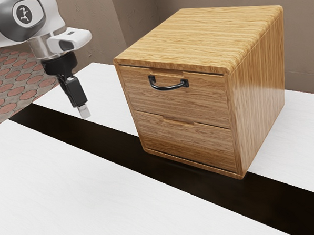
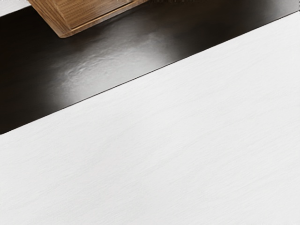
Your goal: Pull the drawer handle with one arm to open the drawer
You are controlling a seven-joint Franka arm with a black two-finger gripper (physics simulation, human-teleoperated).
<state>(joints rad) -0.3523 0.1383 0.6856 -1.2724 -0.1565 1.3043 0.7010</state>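
Observation:
A bamboo-wood cabinet (image 1: 248, 55) stands on the table at the exterior view's right. Its top drawer (image 1: 198, 102) carries a black curved handle (image 1: 168, 86) and sits flush with the cabinet front, shut. A lower drawer (image 1: 190, 139) sits under it, also flush. My gripper (image 1: 83, 112) hangs above the table at the exterior view's left, pointing down and well apart from the handle, with nothing in it. The wrist view catches the cabinet's bottom corner (image 2: 79, 16) beyond the hand.
The table is white (image 1: 71, 195) with a wide black stripe (image 1: 95, 136) running under the cabinet; the same stripe (image 2: 93, 65) appears in the wrist view. A patterned floor (image 1: 7, 78) lies beyond the table's far-left edge.

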